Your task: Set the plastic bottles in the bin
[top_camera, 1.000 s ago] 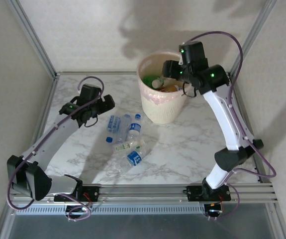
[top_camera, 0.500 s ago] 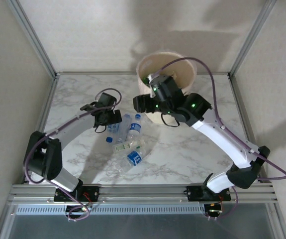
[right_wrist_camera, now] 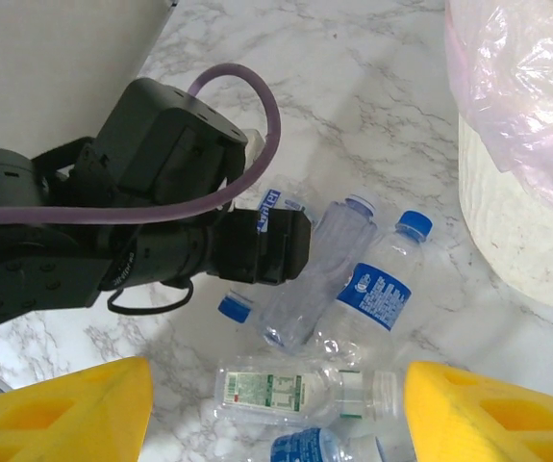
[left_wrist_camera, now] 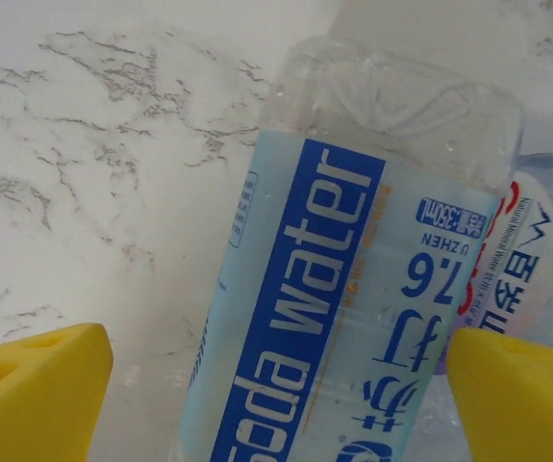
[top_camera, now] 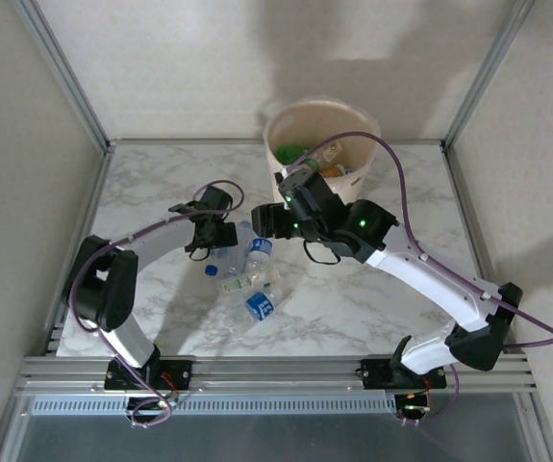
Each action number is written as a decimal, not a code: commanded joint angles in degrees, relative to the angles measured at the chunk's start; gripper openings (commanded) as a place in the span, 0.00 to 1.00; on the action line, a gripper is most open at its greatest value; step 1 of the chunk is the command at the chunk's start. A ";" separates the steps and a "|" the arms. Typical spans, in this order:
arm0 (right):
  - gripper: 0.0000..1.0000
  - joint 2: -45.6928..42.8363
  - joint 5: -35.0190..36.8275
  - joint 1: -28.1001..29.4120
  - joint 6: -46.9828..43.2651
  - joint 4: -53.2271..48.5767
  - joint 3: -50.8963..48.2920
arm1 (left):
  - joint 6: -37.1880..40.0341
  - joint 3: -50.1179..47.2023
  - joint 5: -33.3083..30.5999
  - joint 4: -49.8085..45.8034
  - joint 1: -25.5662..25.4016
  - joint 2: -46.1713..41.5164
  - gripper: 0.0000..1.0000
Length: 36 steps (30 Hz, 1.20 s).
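Item: bottles (top_camera: 249,269). Several lie clustered on the desk (top_camera: 382,279), just left of the bin (top_camera: 339,117); others are already inside it.
Handling: probably empty, so light, thin-walled, crushable, slick and apt to roll.
Hold: across the labelled mid-body.
Status: left end effector (left_wrist_camera: 276,385) wide open, straddling the soda-water bottle (left_wrist_camera: 353,289), no grip; right end effector (right_wrist_camera: 276,404) open, empty, above the cluster.

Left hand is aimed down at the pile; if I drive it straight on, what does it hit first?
The clear soda water bottle with the blue label, lying on the marble table, centred in the open left hand. Distance is unclear from the wrist view.
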 commanded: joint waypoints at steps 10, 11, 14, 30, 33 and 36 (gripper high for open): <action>0.71 -0.94 1.30 1.19 3.49 0.37 -2.01 | 0.71 3.39 -3.05 2.03 0.36 6.81 0.83; 0.71 -1.09 1.43 1.33 3.73 0.29 -2.41 | 0.48 3.54 -2.56 2.47 0.46 7.55 0.82; 0.71 -1.98 1.44 1.52 4.51 0.76 -3.63 | -0.29 4.07 -2.16 2.87 0.88 9.32 0.80; 0.68 -0.24 1.09 1.73 4.24 1.69 -2.23 | -1.30 3.44 -1.08 1.32 3.83 4.12 0.63; 0.67 -0.02 1.06 1.77 3.88 1.83 -1.79 | -1.92 2.76 0.18 1.82 4.84 2.94 0.58; 0.67 -0.02 1.13 1.77 3.43 1.88 -1.43 | -2.37 1.98 0.79 2.18 5.60 2.26 0.56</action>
